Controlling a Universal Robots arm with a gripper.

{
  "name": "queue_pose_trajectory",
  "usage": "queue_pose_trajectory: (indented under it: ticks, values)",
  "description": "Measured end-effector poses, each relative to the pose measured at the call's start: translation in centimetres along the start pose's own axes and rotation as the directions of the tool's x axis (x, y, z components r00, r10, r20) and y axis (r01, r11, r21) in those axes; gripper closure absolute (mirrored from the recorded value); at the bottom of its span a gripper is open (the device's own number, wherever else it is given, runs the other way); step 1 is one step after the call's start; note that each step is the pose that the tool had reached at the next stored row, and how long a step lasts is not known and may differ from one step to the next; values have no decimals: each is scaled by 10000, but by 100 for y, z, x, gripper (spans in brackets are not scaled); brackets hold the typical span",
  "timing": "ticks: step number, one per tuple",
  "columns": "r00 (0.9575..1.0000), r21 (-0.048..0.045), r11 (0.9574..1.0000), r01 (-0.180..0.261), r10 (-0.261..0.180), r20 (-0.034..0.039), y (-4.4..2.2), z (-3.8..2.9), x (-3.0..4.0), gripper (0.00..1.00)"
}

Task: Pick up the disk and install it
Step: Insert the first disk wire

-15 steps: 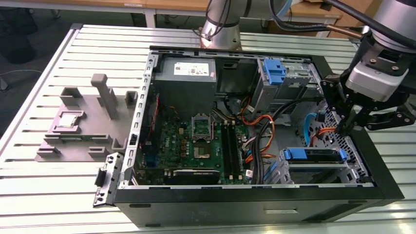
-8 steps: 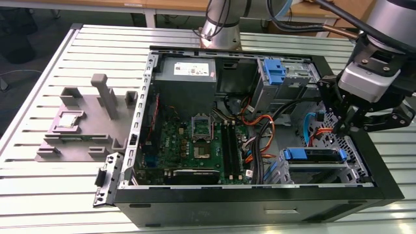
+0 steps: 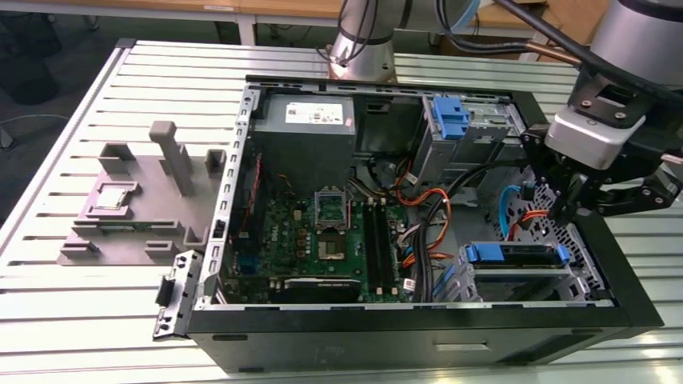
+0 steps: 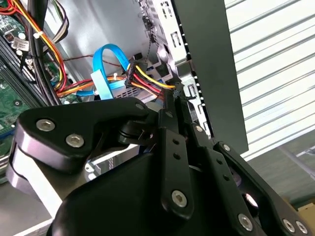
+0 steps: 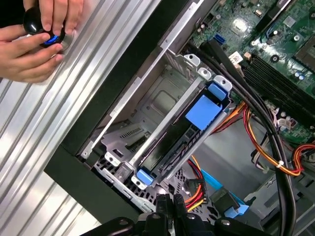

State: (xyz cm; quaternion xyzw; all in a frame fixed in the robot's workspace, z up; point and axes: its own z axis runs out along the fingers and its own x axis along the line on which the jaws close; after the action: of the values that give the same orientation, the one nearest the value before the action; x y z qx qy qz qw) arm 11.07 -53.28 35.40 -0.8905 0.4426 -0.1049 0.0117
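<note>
The disk (image 3: 517, 254) sits edge-up in the grey metal cage at the front corner of the open computer case, on the exterior view's right, with its blue carrier showing on top. In the first wrist view the disk (image 5: 202, 112) lies slotted between the cage rails, blue tabs at both ends. My gripper (image 3: 561, 210) hangs just above and behind the cage, inside the case. Its fingers are nearly shut on the end of the power cable's connector, a short gap away from the disk.
Orange, yellow and blue cables (image 3: 427, 216) run beside the cage. The motherboard (image 3: 320, 232) and a large grey box (image 3: 304, 120) fill the case's other side. A second cage with a blue tab (image 3: 452, 120) stands behind. A grey fixture (image 3: 139, 208) lies outside. A person's hands (image 5: 37, 44) hold a small black object.
</note>
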Motion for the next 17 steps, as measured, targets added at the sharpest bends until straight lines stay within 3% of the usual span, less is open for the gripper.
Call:
queue_pose_trajectory:
  ticks: [1, 17]
  values:
    - [10000, 36, 10000, -6, 6, -10, 7, -2, -3, 83]
    - [10000, 43, 10000, -6, 6, -10, 28, 1, 17, 83]
